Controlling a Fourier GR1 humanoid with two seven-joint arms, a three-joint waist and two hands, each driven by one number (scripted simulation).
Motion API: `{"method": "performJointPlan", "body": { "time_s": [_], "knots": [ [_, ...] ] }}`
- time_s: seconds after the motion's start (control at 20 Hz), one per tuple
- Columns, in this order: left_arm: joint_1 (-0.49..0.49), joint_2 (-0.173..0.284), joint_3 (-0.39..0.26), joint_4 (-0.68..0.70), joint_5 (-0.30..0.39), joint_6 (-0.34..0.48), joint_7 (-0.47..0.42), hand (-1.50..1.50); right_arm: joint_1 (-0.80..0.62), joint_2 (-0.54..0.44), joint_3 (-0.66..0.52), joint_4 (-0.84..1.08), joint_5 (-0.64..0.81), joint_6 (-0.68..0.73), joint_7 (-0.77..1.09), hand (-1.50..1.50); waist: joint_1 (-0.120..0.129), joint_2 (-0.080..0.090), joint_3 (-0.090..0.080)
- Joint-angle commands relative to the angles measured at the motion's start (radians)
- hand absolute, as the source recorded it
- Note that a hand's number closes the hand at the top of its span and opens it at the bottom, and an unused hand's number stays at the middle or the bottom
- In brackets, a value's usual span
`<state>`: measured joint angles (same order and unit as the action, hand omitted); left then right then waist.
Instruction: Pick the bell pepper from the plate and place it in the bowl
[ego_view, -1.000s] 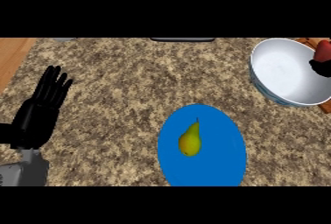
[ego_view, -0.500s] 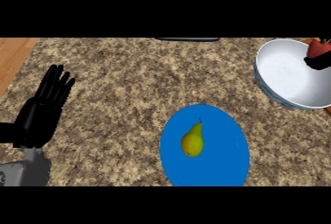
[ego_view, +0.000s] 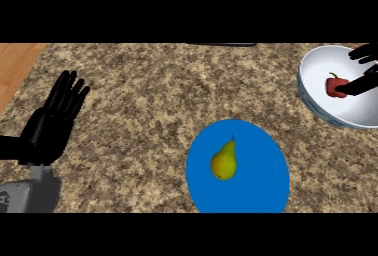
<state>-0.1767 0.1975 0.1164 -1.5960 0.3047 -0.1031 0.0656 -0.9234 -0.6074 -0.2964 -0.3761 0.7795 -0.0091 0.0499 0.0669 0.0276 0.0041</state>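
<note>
At the right edge of the head view, the robot's right hand (ego_view: 363, 75) reaches over the white bowl (ego_view: 319, 102), where only a few black fingers show; the palm and forearm are cut off by the frame. The lower fingers (ego_view: 357, 86) lie against the red bell pepper (ego_view: 337, 86), and a separate finger sits higher, near the bowl's far rim. They appear to be letting go of the pepper, though so little of the hand is visible that the hold cannot be made out fully. The pepper, green stem up, sits inside the bowl's hollow, against its white inner wall; whether it rests on the bowl or hangs just above it cannot be told.

The left hand (ego_view: 53, 125) rests at the left side of the view, fingers straight, slightly fanned and pointing up, touching nothing. Its grey forearm runs off the lower left corner.

A blue plate (ego_view: 255, 150) lies on the speckled counter (ego_view: 162, 85) near the lower middle, its bottom edge cut off. A yellow pear (ego_view: 224, 161) lies on it, stem pointing away. A strip of wood (ego_view: 18, 62) shows at upper left.
</note>
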Motion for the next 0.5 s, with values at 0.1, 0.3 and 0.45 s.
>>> {"method": "performJointPlan", "body": {
  "time_s": [0.1,0.3,0.45],
  "knots": [
    [-0.027,0.004,0.018,0.014,0.005,0.015,0.014,0.00,-0.038,-0.014,-0.106,0.064,-0.102,-0.015,-0.188,-1.50,-0.007,-0.001,0.001],
    [-0.022,-0.014,-0.005,0.019,-0.025,0.029,-0.003,0.00,-0.083,-0.008,-0.264,0.050,-0.258,-0.063,-0.224,-1.50,-0.012,-0.001,0.003],
    [-0.012,-0.001,0.016,0.020,-0.015,0.026,-0.003,0.00,-0.086,-0.043,-0.363,0.059,-0.351,-0.063,-0.252,-1.50,-0.021,-0.006,0.001]
  ]
}}
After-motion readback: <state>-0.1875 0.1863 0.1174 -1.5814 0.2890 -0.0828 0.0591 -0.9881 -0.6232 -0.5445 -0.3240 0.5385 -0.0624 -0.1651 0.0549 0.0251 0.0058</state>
